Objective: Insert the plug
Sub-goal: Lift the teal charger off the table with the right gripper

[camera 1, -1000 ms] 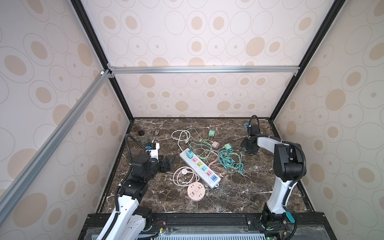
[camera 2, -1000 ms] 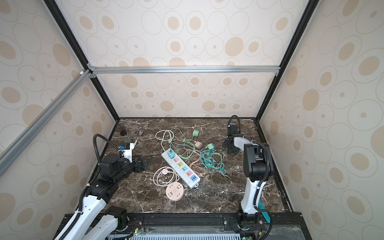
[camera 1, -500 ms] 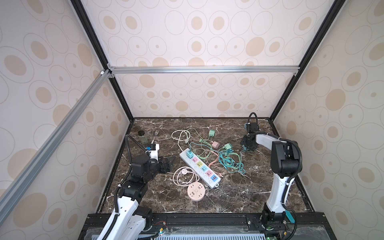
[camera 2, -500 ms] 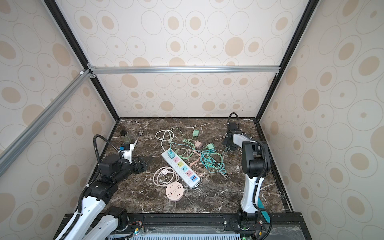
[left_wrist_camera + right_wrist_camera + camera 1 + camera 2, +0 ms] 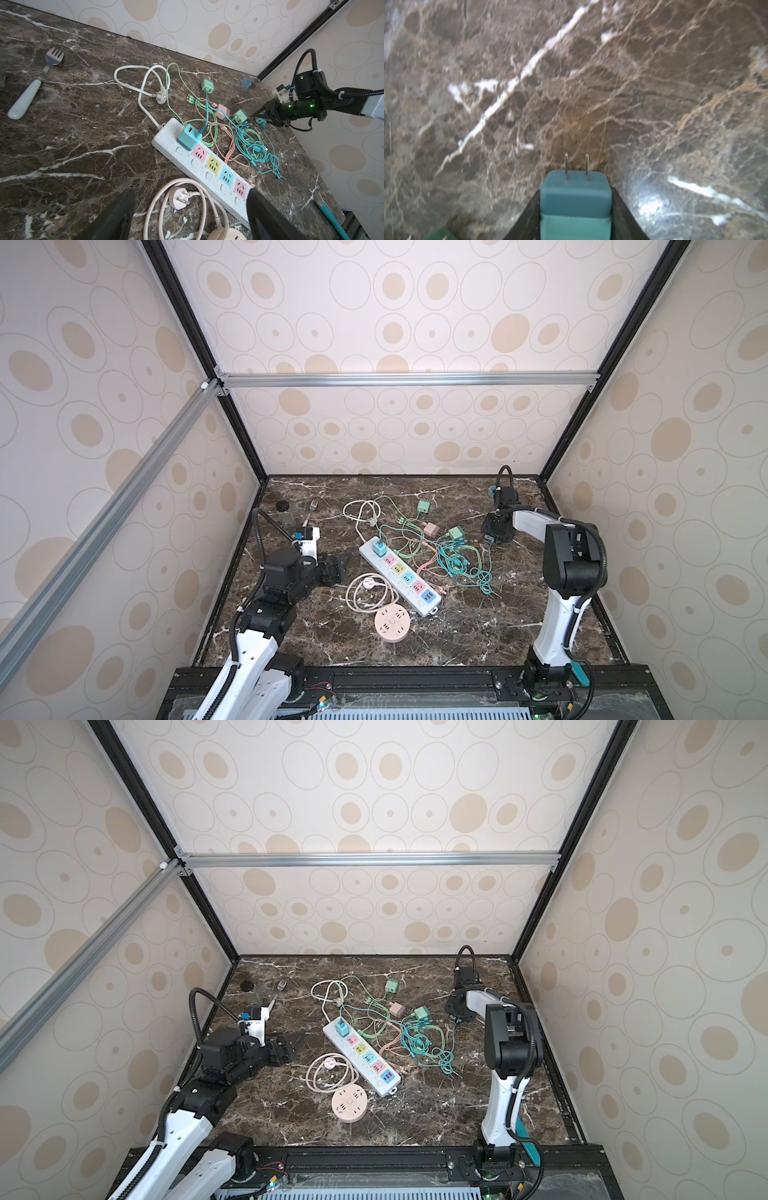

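I stand before a dark marble table [image 5: 457,639] closed in by walls with beige ovals, and one arm works at each side of it. The largest thing on the table is a long white power strip [image 5: 401,578], which lies slantwise near the middle, with coloured sockets in a row. A light blue charger [image 5: 378,548] sits in the socket at its far end. Beside the strip on the right there is a tangle of cables [image 5: 457,562] in green, teal and pink. Just in front of the strip lies a round pink socket [image 5: 392,623], and its pink cord [image 5: 357,601] makes a loop next to it. Near the far left corner lies a fork [image 5: 33,87] with a pale handle. The left tool [image 5: 338,566] hangs low on the left of the strip and is spread wide with nothing between its fingers [image 5: 116,216]. The right tool [image 5: 262,118] is at the far right of the table, just beyond the tangle and well apart from the strip. It is closed on the teal plug [image 5: 575,197], pressing it from both sides. The two metal pins of the plug point down toward the marble. I cannot tell if they touch the marble. Three small chargers lie loose between the strip and the right tool, two green [image 5: 424,506] [image 5: 456,532] and one pink [image 5: 432,528].
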`<state>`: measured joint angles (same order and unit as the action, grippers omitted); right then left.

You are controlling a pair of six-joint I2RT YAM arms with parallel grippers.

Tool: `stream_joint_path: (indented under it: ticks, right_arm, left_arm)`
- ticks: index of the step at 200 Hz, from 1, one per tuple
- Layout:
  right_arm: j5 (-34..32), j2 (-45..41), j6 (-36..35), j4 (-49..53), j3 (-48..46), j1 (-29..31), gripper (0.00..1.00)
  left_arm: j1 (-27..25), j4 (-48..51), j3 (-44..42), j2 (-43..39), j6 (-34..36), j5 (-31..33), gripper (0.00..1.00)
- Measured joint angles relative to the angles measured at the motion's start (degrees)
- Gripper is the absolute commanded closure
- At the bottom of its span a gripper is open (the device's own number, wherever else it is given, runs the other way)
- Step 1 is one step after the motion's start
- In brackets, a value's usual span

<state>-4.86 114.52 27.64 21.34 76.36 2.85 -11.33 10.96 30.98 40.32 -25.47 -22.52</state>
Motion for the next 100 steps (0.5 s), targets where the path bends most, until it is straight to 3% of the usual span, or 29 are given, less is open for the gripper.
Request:
stream_joint_path:
  ticks: [42,100]
  right_arm:
    - [4.2,-5.79,-7.89,-0.68,-2.82,2.58,0.64]
    - [20.72,-29.31,-20.87,-11.19,-16.44,5.55,0.67]
  left_arm:
    - [0.0,-1.68,0.0,2.75,-0.72,-3.1,0.17]
    - [0.02,-6.71,0.0,3.39,-4.92,-12.41,0.18]
